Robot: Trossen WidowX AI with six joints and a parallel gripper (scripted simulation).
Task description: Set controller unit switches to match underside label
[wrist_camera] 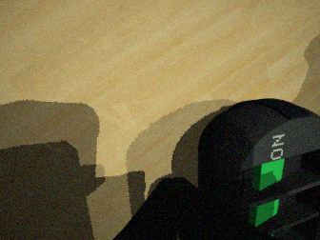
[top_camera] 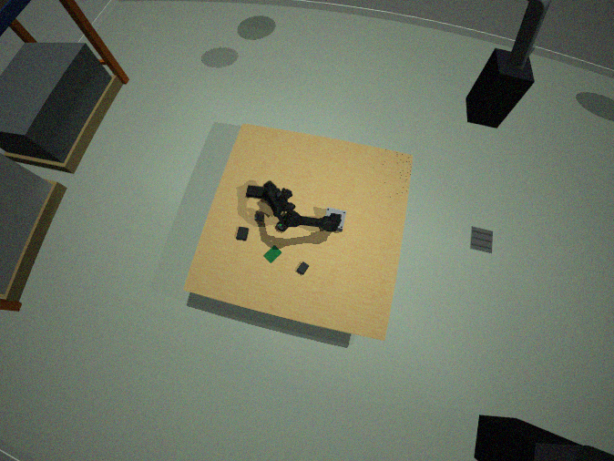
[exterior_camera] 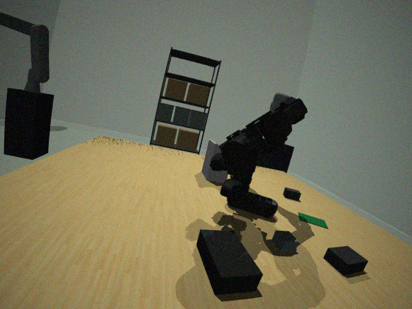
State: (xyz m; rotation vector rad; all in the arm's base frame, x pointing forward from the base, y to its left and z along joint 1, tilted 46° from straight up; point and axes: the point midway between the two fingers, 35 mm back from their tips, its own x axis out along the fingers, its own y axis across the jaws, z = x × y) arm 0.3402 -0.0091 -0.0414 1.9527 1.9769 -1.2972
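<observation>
The dark grey controller unit (top_camera: pixel 281 226) (exterior_camera: pixel 263 204) (wrist_camera: pixel 221 143) lies on the bench on its base, partly covered by the arm in the top and exterior views. In the wrist view its rounded end is at the lower right, with the ON mark and two green switch ends visible. The other switches are out of frame or dark, and which ends are pressed is unclear. The label is hidden underneath. My gripper (wrist_camera: pixel 172 188) is shut and empty, its dark tips at the wrist view's bottom, left of the unit in the picture. Contact cannot be told.
A large black block (top_camera: pixel 254 190) (exterior_camera: pixel 229 259), a grey cube (top_camera: pixel 259 217) (exterior_camera: pixel 283 240), a green board (top_camera: pixel 271 253) (exterior_camera: pixel 312 220) and two small dark modules (top_camera: pixel 241 233) (top_camera: pixel 302 268) (exterior_camera: pixel 346 259) (exterior_camera: pixel 291 193) lie on the bench. A pale plate (exterior_camera: pixel 208 166) stands by the arm's base.
</observation>
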